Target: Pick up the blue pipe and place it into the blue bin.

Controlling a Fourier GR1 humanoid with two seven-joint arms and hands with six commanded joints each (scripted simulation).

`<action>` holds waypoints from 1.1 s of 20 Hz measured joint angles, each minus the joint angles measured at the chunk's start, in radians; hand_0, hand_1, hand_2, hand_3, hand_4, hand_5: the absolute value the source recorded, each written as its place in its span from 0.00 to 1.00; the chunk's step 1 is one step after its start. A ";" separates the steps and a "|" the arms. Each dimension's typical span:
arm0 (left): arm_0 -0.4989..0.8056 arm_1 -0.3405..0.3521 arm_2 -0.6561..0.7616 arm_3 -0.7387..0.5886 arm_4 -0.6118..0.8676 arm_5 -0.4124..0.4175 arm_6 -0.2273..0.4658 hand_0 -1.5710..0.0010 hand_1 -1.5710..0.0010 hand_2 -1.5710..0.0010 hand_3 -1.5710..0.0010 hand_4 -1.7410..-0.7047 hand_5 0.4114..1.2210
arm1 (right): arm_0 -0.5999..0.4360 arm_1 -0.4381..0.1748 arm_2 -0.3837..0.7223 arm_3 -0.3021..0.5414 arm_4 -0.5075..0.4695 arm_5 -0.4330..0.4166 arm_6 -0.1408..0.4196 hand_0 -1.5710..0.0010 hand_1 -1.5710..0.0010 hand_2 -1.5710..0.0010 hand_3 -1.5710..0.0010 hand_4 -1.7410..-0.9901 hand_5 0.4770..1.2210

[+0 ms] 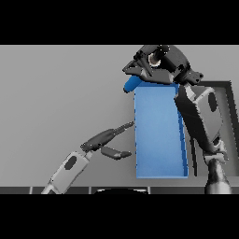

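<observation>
Blue pipe (132, 84) clasped in right hand (151, 65); over blue bin (158, 135).

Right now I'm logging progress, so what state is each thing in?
blue pipe: held in the right hand, above the bin's far edge, not yet released.
blue bin: on the table, open, nothing inside.
right hand: shut on the pipe.
left hand: open, beside the bin.

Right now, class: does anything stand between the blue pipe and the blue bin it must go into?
Nothing visible does. The right hand holds the blue pipe right at the far edge of the blue bin, whose inside shows open. The left hand lies outside the bin's left wall.
</observation>
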 measured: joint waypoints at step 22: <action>0.003 -0.010 0.011 0.009 0.009 0.008 0.018 1.00 1.00 1.00 1.00 0.83 0.05 | 0.523 -0.136 0.266 0.249 0.100 -0.165 0.187 0.17 0.26 0.29 0.43 0.32 0.90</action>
